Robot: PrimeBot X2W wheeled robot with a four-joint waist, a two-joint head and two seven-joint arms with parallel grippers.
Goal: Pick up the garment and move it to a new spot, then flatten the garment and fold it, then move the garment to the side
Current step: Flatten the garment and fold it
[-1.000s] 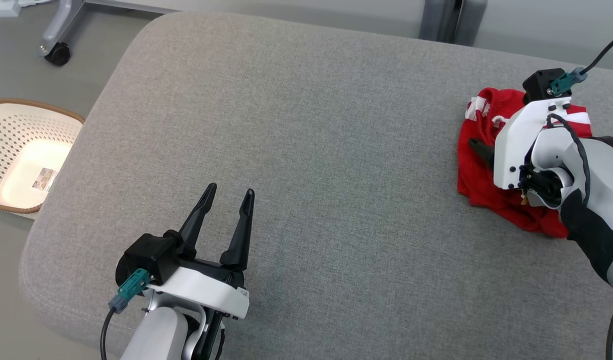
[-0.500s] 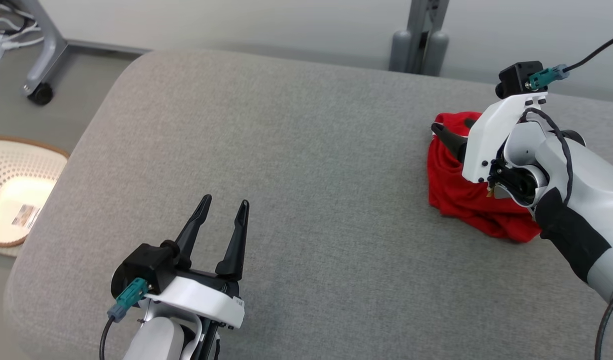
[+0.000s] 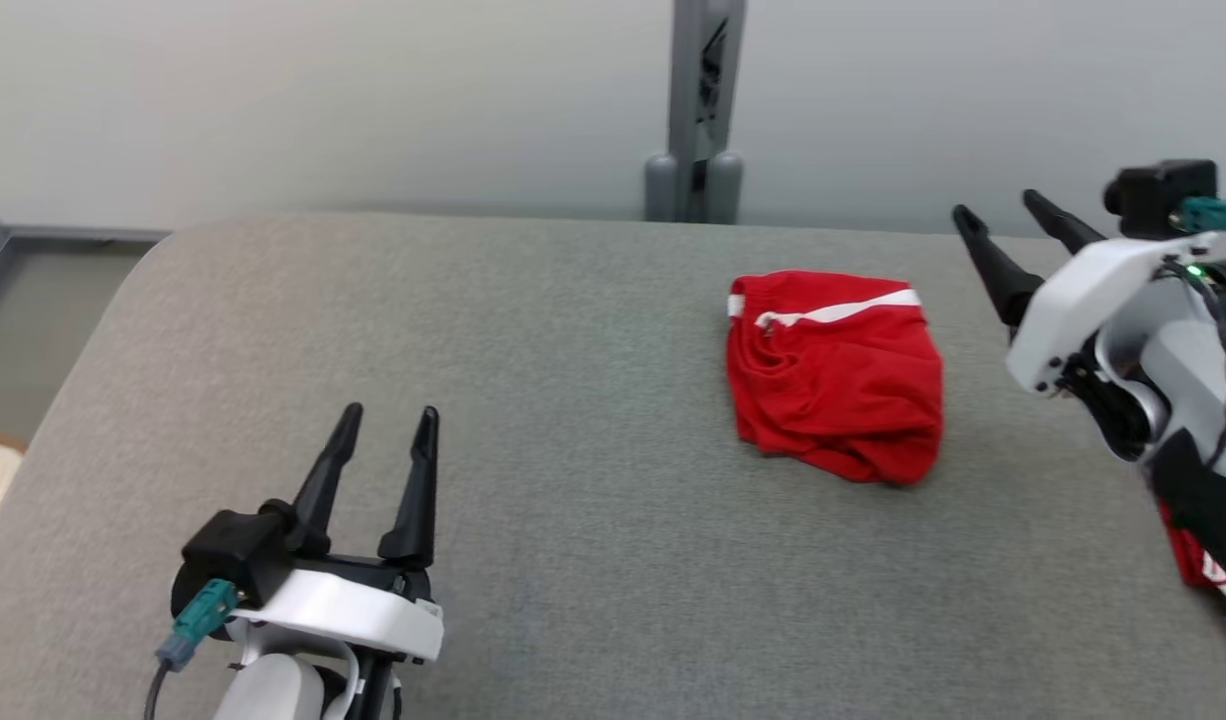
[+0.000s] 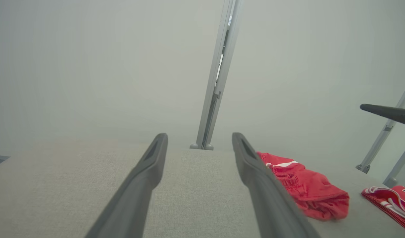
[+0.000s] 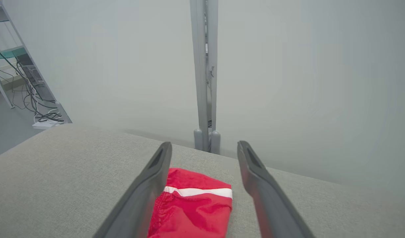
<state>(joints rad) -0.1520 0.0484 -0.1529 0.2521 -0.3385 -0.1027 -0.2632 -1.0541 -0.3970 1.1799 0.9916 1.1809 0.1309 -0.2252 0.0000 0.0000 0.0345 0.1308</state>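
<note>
Down in front of the grey post [image 3: 695,110], slightly to its right: a red garment [image 3: 833,375], bunched in a loose heap on the grey cushion [image 3: 523,420], white band along the edge facing the post. Touched by neither gripper. Further right of the post, raised clear of the cushion: the right gripper [image 3: 996,205], fingers spread apart and holding nothing. Well to the left of the post and far forward of it: the left gripper [image 3: 391,412], fingers likewise apart, empty, poised above bare cushion. Far right of the post, at the cushion's edge under the right arm: more red cloth [image 3: 1208,570] with white trim, possibly a second garment, mostly hidden.
</note>
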